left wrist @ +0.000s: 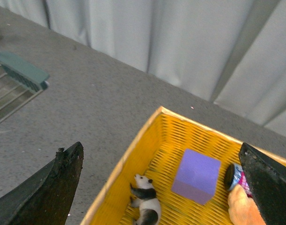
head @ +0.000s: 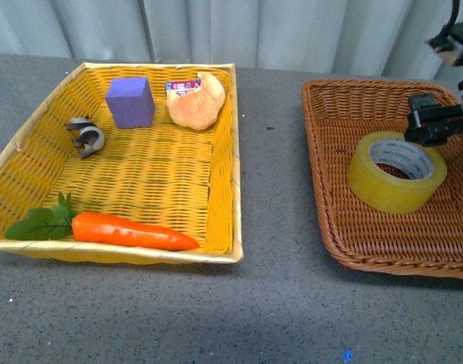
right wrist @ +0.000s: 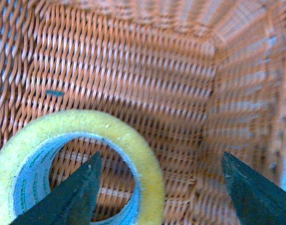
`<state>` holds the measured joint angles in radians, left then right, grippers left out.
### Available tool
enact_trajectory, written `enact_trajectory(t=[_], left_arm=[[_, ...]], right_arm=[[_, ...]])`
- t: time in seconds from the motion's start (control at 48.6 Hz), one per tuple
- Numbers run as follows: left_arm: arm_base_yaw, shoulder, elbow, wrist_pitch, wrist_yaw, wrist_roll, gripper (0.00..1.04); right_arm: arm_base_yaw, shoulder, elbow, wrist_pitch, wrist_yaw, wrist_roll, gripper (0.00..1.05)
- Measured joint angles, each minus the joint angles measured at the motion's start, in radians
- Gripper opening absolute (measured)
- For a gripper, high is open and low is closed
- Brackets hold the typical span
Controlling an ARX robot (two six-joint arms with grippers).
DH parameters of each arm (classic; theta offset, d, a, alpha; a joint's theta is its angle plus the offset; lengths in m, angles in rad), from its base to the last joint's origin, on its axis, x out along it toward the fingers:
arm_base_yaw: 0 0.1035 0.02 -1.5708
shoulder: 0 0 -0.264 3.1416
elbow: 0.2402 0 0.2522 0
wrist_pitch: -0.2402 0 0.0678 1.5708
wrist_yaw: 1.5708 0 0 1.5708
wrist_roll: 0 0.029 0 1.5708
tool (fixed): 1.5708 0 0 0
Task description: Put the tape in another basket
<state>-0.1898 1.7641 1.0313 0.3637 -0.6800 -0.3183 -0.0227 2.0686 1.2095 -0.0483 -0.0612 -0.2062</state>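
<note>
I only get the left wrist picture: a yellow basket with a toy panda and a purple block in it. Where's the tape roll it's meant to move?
Observer: The tape lies flat in a brown wicker basket, to the right of the yellow basket.
Operator: Has anything grabbed it?
Observer: Yes, and it has already been let go. The right gripper is open, with one finger over the roll's hole and the other outside the roll.
Operator: Does my yellow basket hold more than I can see?
Observer: Yes, a carrot lies along its near edge.
</note>
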Motion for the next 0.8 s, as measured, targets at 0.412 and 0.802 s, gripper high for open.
enact_trajectory(t=[0.412,0.802], left_arm=[[0.084,-0.27,-0.487,0.593,0.581,0.278,0.48],[0.175,-0.563,-0.808,0.607,0.676,0.308,0.04]], right_arm=[[-0.023,-0.253,-0.553,1.149,0.019,0.172,0.55],[0.023,-0.618,-0.934,1.213,0.063,0.193,0.01]])
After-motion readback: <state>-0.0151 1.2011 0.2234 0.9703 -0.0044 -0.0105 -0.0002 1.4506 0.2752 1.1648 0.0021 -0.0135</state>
